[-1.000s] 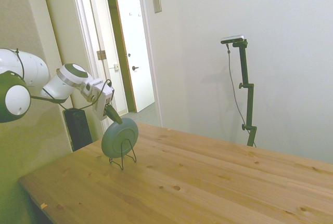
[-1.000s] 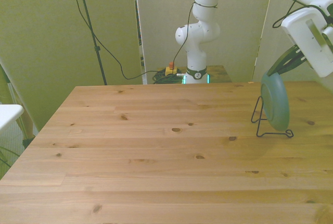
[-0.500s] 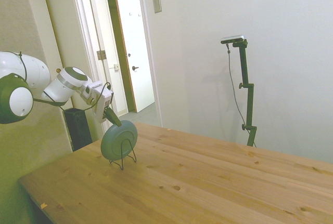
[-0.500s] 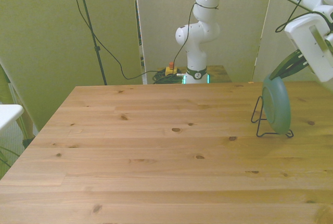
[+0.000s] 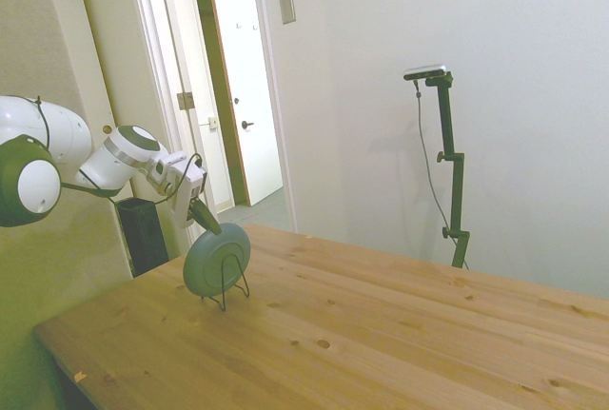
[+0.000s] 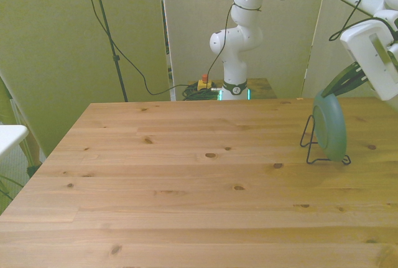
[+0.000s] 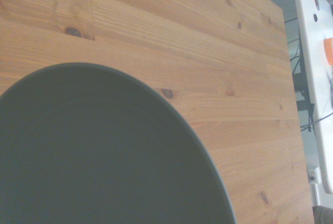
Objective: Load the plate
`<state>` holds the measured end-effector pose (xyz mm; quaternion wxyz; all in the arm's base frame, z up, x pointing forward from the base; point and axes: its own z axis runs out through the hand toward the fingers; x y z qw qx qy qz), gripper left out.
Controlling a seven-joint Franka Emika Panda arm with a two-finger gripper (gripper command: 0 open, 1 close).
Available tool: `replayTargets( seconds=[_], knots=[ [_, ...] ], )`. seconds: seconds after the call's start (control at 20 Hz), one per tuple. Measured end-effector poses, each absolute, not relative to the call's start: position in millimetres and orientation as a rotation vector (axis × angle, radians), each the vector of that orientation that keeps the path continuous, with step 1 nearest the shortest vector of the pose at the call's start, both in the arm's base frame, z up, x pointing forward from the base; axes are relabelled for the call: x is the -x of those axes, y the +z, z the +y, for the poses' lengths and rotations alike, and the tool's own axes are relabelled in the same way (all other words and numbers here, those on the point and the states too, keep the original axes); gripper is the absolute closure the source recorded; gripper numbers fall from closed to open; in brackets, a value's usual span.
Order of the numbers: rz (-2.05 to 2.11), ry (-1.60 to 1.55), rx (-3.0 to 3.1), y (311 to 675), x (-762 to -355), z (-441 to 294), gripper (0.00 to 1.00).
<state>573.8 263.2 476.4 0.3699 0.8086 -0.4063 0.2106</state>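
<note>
1. Plate [image 5: 217, 259], teal-grey and round, stands on edge in a thin black wire stand [image 5: 225, 288] on the wooden worktop [image 5: 362, 334].
2. Side view: plate and stand sit near the worktop's corner closest to the arm, with the plate's back facing the camera and the stand's upright loop crossing it.
3. Front view: the plate [image 6: 329, 125] is seen almost edge-on, leaning slightly, near the worktop's edge at the front view's right; the stand's [image 6: 314, 151] base wires rest flat on the wood.
4. Tool [image 5: 204, 219] meets the plate at its upper rim, its dark fingers angled down from the white wrist housing.
5. Front view: the tool [image 6: 342, 81] closes in on the plate's top edge, the fingers narrow and appearing to pinch the rim between them.
6. Wrist view: the plate's [image 7: 99, 151] dark inner face fills the lower left of the frame, its raised rim curving against the worktop's [image 7: 208, 42] knotted pine boards beyond.
7. Behind the worktop in the side view a white door [image 5: 245, 87] stands ajar.
</note>
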Motion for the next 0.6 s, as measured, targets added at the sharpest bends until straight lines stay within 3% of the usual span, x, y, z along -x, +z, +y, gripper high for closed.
replayTargets(
  seconds=[0.4, 0.6],
  knots=[
    [-1.042, 0.54, -2.069, 476.2, -572.2, 260.3, 0.0],
    [-1.088, 0.584, -2.17, 523.6, -558.1, 265.7, 0.0]
  ],
)
